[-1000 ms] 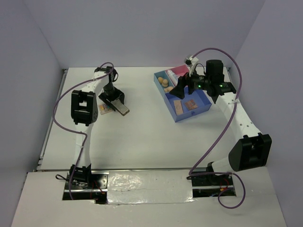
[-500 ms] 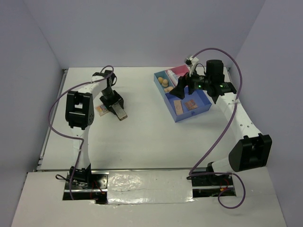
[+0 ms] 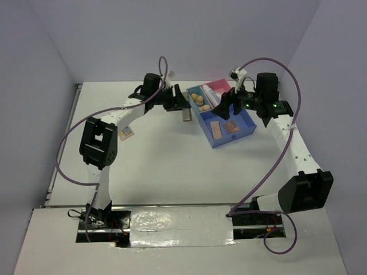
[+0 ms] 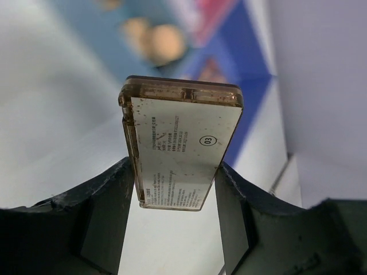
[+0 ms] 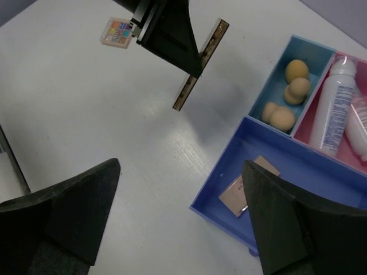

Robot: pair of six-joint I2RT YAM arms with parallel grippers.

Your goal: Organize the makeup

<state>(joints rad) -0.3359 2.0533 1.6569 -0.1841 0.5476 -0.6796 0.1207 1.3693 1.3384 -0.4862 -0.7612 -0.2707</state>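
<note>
My left gripper (image 3: 182,106) is shut on a flat brown-gold palette (image 3: 187,115) and holds it in the air just left of the blue-and-pink divided tray (image 3: 206,133). In the left wrist view the palette (image 4: 180,143) stands between my fingers (image 4: 109,212), its printed label facing the camera. My right gripper (image 3: 225,110) is open and empty above the tray; its view shows the held palette (image 5: 200,63). The tray holds tan sponges (image 5: 287,97), a white bottle (image 5: 334,106) and two palettes (image 5: 246,186). A multicolour palette (image 3: 126,133) lies on the table at the left.
The tray's central divider stands below my right gripper (image 5: 180,223). The multicolour palette (image 5: 118,31) lies just right of the left arm's elbow. Grey walls close in the table at the back and sides.
My left arm has swung from the table's left side toward the tray, lifting the brown-gold palette with it. The multicolour palette stayed on the table. The right gripper shifted slightly.
</note>
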